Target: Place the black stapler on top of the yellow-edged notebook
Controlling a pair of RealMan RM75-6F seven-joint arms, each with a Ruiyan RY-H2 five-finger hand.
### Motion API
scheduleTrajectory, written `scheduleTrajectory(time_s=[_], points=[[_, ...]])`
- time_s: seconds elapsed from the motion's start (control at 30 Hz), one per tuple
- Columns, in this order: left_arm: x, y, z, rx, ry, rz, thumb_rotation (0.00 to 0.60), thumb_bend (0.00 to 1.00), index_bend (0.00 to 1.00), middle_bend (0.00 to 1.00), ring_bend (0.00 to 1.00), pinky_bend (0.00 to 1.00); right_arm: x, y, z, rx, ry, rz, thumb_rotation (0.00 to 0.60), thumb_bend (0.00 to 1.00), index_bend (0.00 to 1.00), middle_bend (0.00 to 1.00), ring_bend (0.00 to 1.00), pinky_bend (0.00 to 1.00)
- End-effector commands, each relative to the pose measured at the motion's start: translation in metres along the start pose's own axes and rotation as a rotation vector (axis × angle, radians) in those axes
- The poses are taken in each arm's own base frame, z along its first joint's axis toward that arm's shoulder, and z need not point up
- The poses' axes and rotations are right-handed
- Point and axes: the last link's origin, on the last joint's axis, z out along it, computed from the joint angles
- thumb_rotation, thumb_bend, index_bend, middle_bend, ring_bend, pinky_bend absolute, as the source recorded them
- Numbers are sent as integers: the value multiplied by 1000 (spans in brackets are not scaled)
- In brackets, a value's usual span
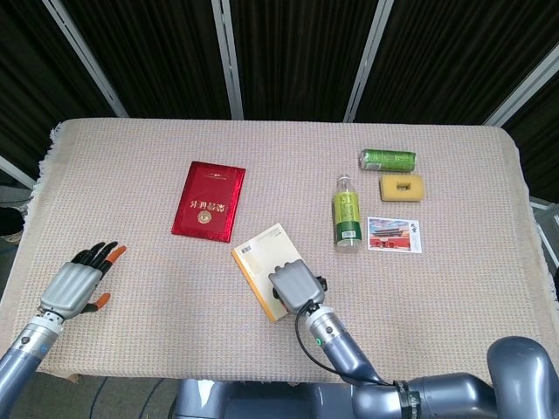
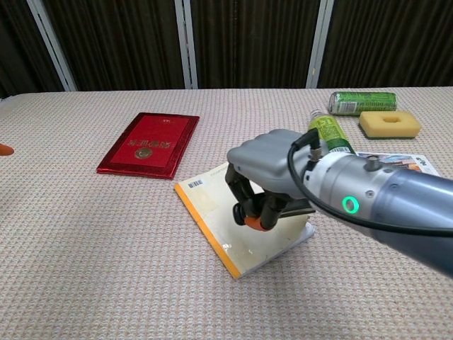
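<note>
Both hands show, but only the right hand (image 2: 265, 173) works: it hovers over the notebook (image 1: 259, 254) with fingers curled around the stapler (image 2: 301, 209), positioned for setting it down. Mostly hidden, the stapler seems to lie lengthwise left to right. At near left, the left hand (image 1: 77, 284) rests, fingers spread, holding nothing

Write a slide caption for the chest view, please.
Right hand carries the black stapler above the yellow-edged notebook.
</note>
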Motion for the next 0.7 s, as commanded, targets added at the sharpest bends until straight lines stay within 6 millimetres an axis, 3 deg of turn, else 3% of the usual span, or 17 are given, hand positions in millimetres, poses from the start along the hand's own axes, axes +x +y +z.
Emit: scheduleTrajectory(time_s=[0.03,0.43,0.7], points=[[0,-1,0,2,1,-1,600,335,0,0,7,166,4,-12,12,1,-1,-12,600,381,642,493,525,633],[3,-4,-2,3,12,-17,600,337,0,0,7,165,10,-40,31,5,-12,-49,600,381,642,493,524,633],[2,-3,-5,-1,18,-13,600,336,0,0,0,166,-6,-30,42,-4,-50,-32,600,379,642,493,523,633]])
